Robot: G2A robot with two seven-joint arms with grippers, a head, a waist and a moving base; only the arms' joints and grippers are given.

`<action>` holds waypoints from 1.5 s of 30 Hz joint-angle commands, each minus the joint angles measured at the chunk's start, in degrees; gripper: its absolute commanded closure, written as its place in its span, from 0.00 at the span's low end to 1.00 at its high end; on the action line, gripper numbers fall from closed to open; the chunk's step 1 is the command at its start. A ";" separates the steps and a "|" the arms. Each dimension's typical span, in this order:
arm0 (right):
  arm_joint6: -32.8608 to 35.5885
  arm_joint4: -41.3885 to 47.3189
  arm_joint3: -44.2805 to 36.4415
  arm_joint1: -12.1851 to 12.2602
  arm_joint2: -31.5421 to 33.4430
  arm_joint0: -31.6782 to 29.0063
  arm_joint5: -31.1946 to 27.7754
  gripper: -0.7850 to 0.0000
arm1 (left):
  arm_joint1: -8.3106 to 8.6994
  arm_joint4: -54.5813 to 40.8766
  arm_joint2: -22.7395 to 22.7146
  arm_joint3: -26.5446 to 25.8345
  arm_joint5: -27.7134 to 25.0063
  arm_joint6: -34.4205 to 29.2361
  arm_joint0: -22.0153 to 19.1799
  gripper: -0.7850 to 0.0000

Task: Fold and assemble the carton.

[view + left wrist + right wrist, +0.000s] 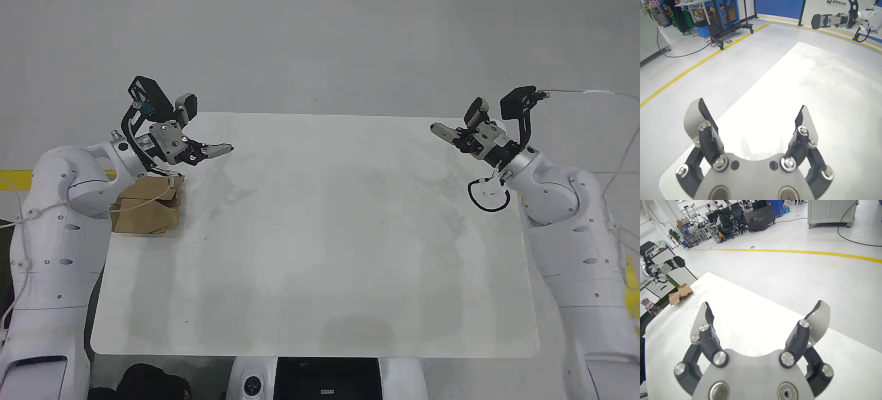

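Jaws apart on left gripper (751, 104), right gripper (762, 303), one carton (148, 205)

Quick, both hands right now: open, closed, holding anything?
Left hand: open, holding nothing.
Right hand: open, holding nothing.

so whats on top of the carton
Nothing rests on the carton; its flaps stand partly open. The left gripper hangs higher up, clear of it. The left arm covers part of the carton's far edge in the top view.
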 commanded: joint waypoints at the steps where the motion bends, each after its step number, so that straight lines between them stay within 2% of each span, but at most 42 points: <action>1: 0.00 0.00 0.00 0.00 0.00 0.00 0.00 0.00 | 0.00 0.00 0.00 0.00 0.00 0.00 0.00 0.00; 21: 0.00 0.00 0.00 0.00 0.00 0.00 0.00 0.00 | 0.00 0.00 0.00 0.00 0.00 0.00 0.00 0.00; 25: 0.00 0.00 0.00 0.00 0.00 0.00 0.00 0.00 | 0.00 -4.54 -0.65 -0.54 2.16 0.30 1.00 0.00; 29: 0.00 0.00 0.00 0.00 0.00 0.00 0.00 0.00 | 0.39 -15.98 -1.89 0.87 4.26 -6.03 1.47 0.00; 37: 0.00 0.00 0.00 0.00 0.00 0.00 0.00 0.00 | 2.28 -39.61 -5.99 3.18 8.49 -24.63 1.91 0.00; 45: 0.00 0.00 0.00 0.00 0.00 0.00 0.00 0.00 | 4.04 -52.86 -10.92 7.33 15.03 -34.99 2.31 0.00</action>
